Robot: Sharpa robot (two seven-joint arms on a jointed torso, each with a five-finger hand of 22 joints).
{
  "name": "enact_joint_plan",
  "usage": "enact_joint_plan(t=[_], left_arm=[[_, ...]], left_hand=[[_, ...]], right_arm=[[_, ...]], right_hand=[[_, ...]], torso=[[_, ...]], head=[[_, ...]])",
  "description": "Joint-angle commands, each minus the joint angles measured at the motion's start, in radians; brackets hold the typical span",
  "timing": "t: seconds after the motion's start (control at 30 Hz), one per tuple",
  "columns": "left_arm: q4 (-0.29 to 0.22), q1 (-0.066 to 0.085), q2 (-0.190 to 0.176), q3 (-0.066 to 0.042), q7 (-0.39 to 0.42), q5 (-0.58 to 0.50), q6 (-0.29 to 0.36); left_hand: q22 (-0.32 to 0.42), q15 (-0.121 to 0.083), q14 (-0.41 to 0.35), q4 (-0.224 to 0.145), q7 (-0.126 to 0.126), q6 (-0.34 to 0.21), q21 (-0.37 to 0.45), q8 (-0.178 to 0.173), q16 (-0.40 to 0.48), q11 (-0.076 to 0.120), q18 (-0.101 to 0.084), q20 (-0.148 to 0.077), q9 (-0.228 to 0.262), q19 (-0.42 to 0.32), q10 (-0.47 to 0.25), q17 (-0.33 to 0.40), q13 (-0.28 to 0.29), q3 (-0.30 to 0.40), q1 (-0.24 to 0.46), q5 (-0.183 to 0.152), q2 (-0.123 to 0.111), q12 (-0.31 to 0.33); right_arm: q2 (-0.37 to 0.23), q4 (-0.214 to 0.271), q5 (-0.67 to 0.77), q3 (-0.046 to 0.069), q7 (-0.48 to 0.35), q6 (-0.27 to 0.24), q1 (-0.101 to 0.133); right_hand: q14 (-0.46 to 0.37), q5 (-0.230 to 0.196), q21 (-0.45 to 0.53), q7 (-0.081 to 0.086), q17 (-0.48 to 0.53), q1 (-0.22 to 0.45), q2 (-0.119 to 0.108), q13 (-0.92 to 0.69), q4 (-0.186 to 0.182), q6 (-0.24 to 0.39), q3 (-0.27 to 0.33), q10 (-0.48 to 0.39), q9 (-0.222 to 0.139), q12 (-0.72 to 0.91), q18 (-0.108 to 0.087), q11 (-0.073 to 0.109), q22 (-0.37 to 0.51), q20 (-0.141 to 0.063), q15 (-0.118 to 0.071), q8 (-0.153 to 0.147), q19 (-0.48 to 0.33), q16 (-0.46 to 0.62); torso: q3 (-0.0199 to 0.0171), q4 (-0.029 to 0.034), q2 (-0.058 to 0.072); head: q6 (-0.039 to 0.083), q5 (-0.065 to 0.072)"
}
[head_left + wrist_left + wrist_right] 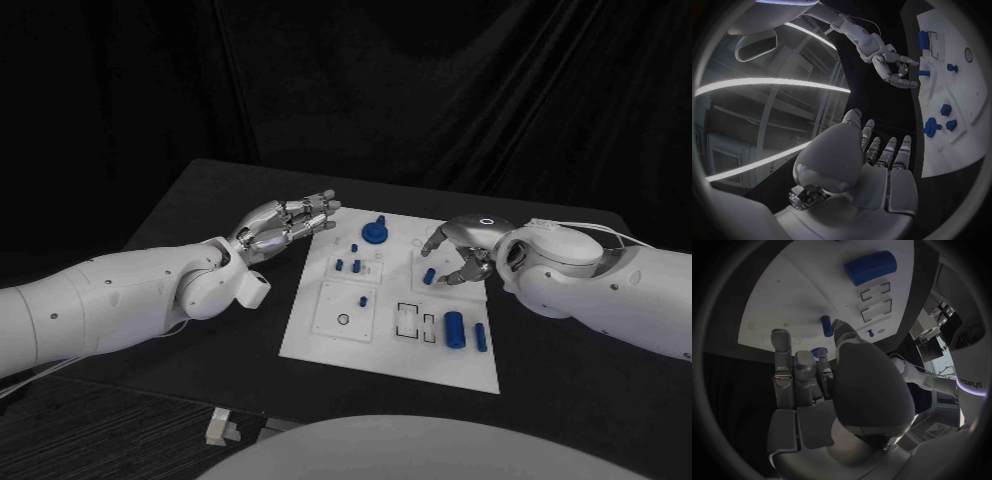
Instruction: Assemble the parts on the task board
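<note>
The right hand (459,252), fingers curled over a small blue peg (430,274) on the task board (346,345), should pinch it squarely, while the left hand (289,224) waits spread.

Left robot hand (873,165) fingers straight and apart, holding nothing, beside the white task board (967,120). Right robot hand (895,67) on the right, fingers curled over the board edge near a small blue peg (924,73). Blue knob (930,127) nearer the left fingertips.

Robot lab or test cell: black-draped backdrop (433,90), black table (188,210), white task board (378,345), ceiling strip lights (767,82).
</note>
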State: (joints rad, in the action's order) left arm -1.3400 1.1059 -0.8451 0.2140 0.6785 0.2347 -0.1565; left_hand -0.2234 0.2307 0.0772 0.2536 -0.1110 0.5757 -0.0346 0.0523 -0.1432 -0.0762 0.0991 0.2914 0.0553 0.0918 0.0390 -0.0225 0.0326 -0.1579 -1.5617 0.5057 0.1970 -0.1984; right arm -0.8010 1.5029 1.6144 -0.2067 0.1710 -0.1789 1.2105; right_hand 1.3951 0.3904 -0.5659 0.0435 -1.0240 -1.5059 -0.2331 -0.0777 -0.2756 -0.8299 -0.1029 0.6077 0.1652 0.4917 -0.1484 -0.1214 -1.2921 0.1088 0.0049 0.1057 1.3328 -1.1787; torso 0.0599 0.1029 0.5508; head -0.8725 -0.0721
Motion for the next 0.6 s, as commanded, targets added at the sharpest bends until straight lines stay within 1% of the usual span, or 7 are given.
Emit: enact_joint_plan(t=[0.03,0.1,0.13,0.27,0.4,0.47,0.6], left_arm=[[-0.002,-0.002,0.001,-0.001,0.101,-0.006,-0.014],[-0.002,-0.002,0.002,-0.001,0.101,-0.006,-0.015],[-0.001,-0.003,0.002,-0.001,0.101,-0.006,-0.015],[-0.001,-0.004,0.003,-0.001,0.101,-0.006,-0.017],[0.000,-0.005,0.003,-0.001,0.100,-0.006,-0.018],[0.000,-0.006,0.003,-0.001,0.100,-0.006,-0.019],[0.001,-0.007,0.003,-0.001,0.098,-0.006,-0.021]], left_hand=[[0.009,0.007,0.002,-0.003,-0.004,0.007,-0.001,0.012,-0.013,-0.010,-0.033,0.003,0.004,0.001,-0.002,-0.008,0.000,0.048,0.006,0.015,0.016,-0.021],[0.009,0.007,0.002,-0.003,-0.004,0.007,-0.001,0.012,-0.013,-0.010,-0.033,0.003,0.004,0.001,-0.002,-0.008,0.000,0.048,0.006,0.015,0.016,-0.021],[0.010,0.007,0.002,-0.003,-0.004,0.007,-0.001,0.012,-0.014,-0.010,-0.033,0.003,0.004,0.001,-0.002,-0.008,0.000,0.049,0.005,0.016,0.016,-0.022],[0.010,0.008,0.002,-0.003,-0.004,0.007,-0.001,0.012,-0.014,-0.011,-0.033,0.003,0.004,0.001,-0.002,-0.008,0.000,0.049,0.005,0.016,0.016,-0.022],[0.010,0.008,0.003,-0.004,-0.005,0.007,-0.001,0.013,-0.014,-0.011,-0.033,0.003,0.004,0.001,-0.001,-0.008,0.000,0.051,0.002,0.017,0.015,-0.022],[0.011,0.009,0.003,-0.005,-0.005,0.007,-0.001,0.013,-0.015,-0.012,-0.033,0.003,0.004,0.001,-0.001,-0.008,0.000,0.052,0.002,0.017,0.013,-0.022],[0.011,0.009,0.003,-0.005,-0.005,0.007,-0.001,0.013,-0.015,-0.012,-0.033,0.003,0.004,0.001,-0.001,-0.008,0.000,0.052,0.002,0.017,0.013,-0.022]], right_arm=[[0.006,-0.006,0.011,0.001,-0.008,-0.007,-0.006],[0.010,-0.009,0.011,0.001,-0.015,-0.016,-0.009],[0.012,-0.011,0.011,0.001,-0.018,-0.019,-0.011],[0.024,-0.020,0.011,0.001,-0.034,-0.035,-0.021],[0.035,-0.033,0.011,0.001,-0.048,-0.048,-0.030],[0.040,-0.039,0.011,0.001,-0.055,-0.054,-0.036],[0.047,-0.047,0.011,0.001,-0.065,-0.062,-0.045]], right_hand=[[0.030,0.047,-0.060,0.002,-0.038,-0.018,0.027,0.008,0.001,-0.028,-0.050,0.037,0.009,0.021,0.004,0.003,-0.089,-0.005,-0.003,0.022,0.024,-0.039],[0.042,0.067,-0.097,0.006,-0.058,-0.029,0.035,0.009,0.014,-0.038,-0.064,0.055,0.013,0.022,0.009,0.006,-0.096,-0.007,-0.005,0.025,0.038,-0.055],[0.055,0.077,-0.146,0.010,-0.083,-0.029,0.039,0.009,0.022,-0.048,-0.072,0.072,0.016,0.022,0.015,0.009,-0.105,-0.010,-0.006,0.028,0.054,-0.075],[0.074,0.076,-0.208,0.017,-0.116,-0.020,0.046,0.008,0.038,-0.062,-0.090,0.122,0.022,0.025,0.024,0.017,-0.115,-0.010,-0.003,0.031,0.074,-0.103],[0.077,0.060,-0.219,0.022,-0.118,-0.013,0.052,0.006,0.048,-0.075,-0.106,0.157,0.027,0.027,0.025,0.021,-0.116,-0.009,-0.002,0.035,0.076,-0.106],[0.077,0.053,-0.224,0.031,-0.118,-0.010,0.056,0.006,0.058,-0.099,-0.123,0.184,0.037,0.025,0.026,0.022,-0.116,-0.007,0.000,0.047,0.075,-0.106],[0.077,0.048,-0.227,0.038,-0.118,-0.005,0.057,0.006,0.066,-0.108,-0.136,0.207,0.043,0.023,0.025,0.023,-0.116,-0.006,0.002,0.054,0.073,-0.106]], torso=[[0.0000,0.0005,0.000],[0.0000,0.0010,0.000],[0.0001,0.0010,0.000],[0.0001,0.0010,-0.001],[0.0004,0.0005,-0.001],[0.0003,0.0003,-0.001],[0.0002,0.0006,-0.001]], head=[[0.000,-0.002],[0.000,-0.001],[0.000,0.000],[0.000,0.000],[0.000,0.000],[0.000,-0.001],[0.000,-0.003]])
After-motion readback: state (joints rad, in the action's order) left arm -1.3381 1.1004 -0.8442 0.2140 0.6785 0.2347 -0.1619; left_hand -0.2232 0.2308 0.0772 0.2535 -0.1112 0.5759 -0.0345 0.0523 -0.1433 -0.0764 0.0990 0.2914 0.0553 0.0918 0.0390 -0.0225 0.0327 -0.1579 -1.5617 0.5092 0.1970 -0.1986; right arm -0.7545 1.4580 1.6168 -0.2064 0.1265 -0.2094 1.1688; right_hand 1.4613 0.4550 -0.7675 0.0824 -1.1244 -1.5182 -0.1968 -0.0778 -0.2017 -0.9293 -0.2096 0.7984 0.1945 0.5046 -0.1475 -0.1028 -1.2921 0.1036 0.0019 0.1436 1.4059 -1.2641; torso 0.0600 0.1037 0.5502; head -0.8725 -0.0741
